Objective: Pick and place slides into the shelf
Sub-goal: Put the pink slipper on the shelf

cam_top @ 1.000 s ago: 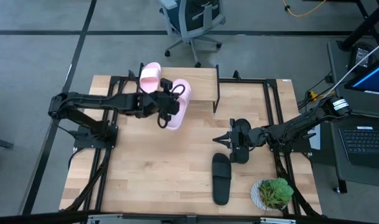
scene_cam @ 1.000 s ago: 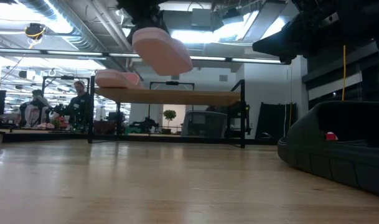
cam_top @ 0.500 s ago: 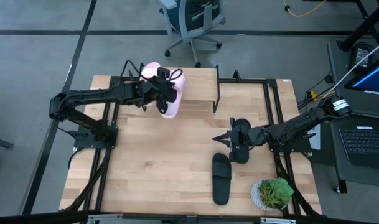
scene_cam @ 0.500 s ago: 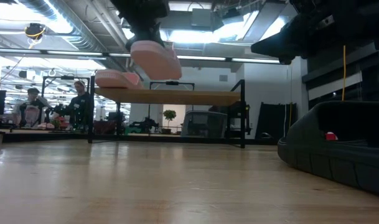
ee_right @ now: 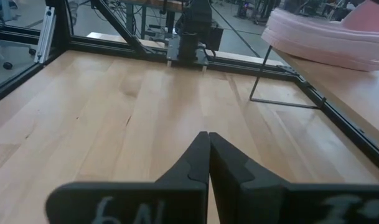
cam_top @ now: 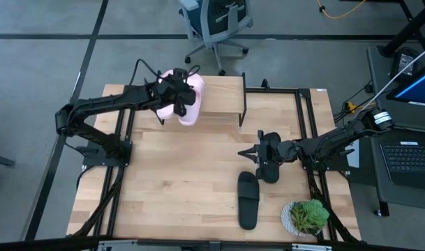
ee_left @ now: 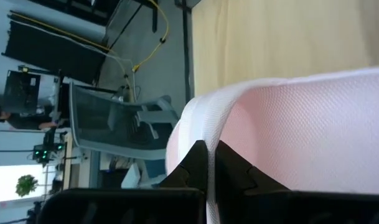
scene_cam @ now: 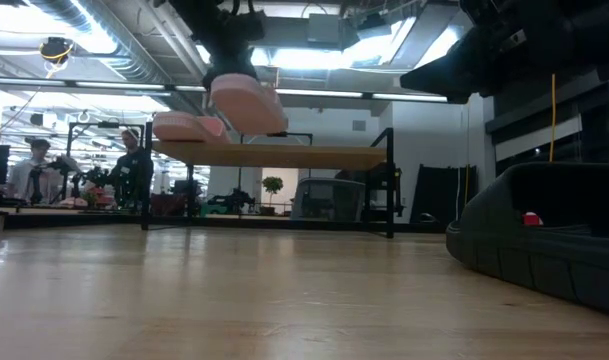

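Note:
My left gripper [cam_top: 177, 97] is shut on a pale pink slide [cam_top: 190, 102] and holds it over the left part of the shelf [cam_top: 222, 94]. In the low view this slide [scene_cam: 246, 105] hangs above the shelf's plank [scene_cam: 284, 156]. A second pink slide [scene_cam: 187, 127] lies on the plank at its far left corner. A black slide [cam_top: 248, 200] lies flat on the table near the front. My right gripper [cam_top: 249, 154] is shut and hovers just beyond that slide's far end, touching nothing. My left gripper pinches a thin pale edge of the pink slide [ee_left: 208, 134] between its two fingers [ee_left: 190, 165], coming from the table's left and slanting down. The slide is lifted clear of the plank, its sole [scene_cam: 254, 112] tilted with one end lower.
A potted plant [cam_top: 306, 216] stands at the table's near right corner. Black frame rails [cam_top: 306, 132] run along the table's sides. An office chair [cam_top: 215, 21] stands beyond the far edge, a laptop [cam_top: 407, 157] off to the right. People show far behind in the low view.
My left gripper has swung toward the table's far edge and slightly left, carrying the pink slide from the shelf's front edge to over the plank, close beside the other pink slide. The slide stays lifted and has kept its height.

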